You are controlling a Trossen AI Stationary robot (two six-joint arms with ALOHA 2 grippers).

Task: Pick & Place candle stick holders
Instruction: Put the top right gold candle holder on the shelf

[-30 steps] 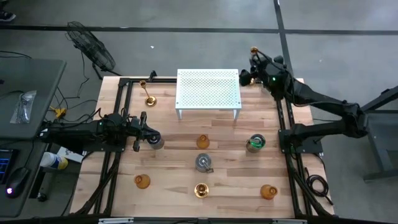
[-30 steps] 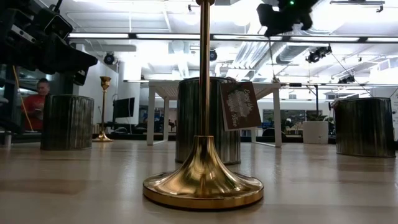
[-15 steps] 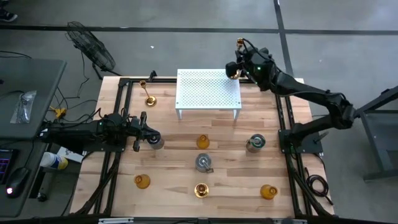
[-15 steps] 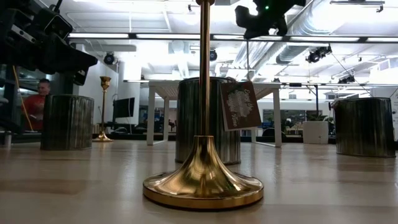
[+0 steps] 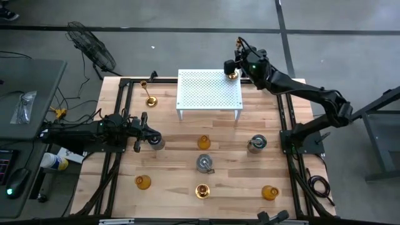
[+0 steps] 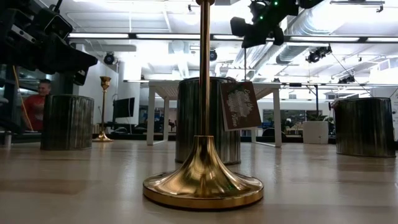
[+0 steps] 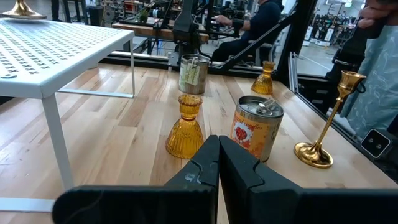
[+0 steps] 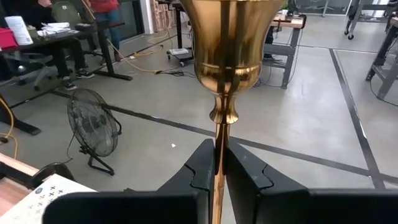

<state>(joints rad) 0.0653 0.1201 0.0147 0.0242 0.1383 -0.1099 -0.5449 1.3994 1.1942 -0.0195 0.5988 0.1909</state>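
Note:
My right gripper (image 5: 232, 65) is shut on a tall gold candle stick holder (image 8: 227, 50) above the far right corner of the white perforated rack (image 5: 209, 90). The stick's round base (image 5: 232, 75) hangs at the rack's top; whether it touches, I cannot tell. My left gripper (image 5: 152, 139) is shut and level at the table's left, beside a squat silver holder (image 5: 157, 144). Another gold stick (image 5: 150, 94) stands at the far left and a third (image 5: 202, 190) near the front. Amber holders (image 5: 204, 142) (image 5: 143, 182) (image 5: 269, 192) and silver ones (image 5: 204, 163) (image 5: 256, 144) stand on the wood. My right gripper pinches the gold stick's slim stem (image 8: 217, 155), just below the cup, between its two fingers (image 8: 202, 168). The fingers come about level from the table's right and lie across the stem. The stick stays upright, cup up, with its base (image 7: 22, 7) at the rack's top.
The black frame rails (image 5: 119, 112) run along both sides of the table. A fan (image 5: 94, 47) stands on the floor beyond the far left corner. A desk with a person (image 6: 34, 102) lies in the room behind the table.
My right gripper has carried the gold stick toward the table's left, from beyond the far right corner to above the rack's far right corner, rolling a little. The stick has stayed upright in the hold.

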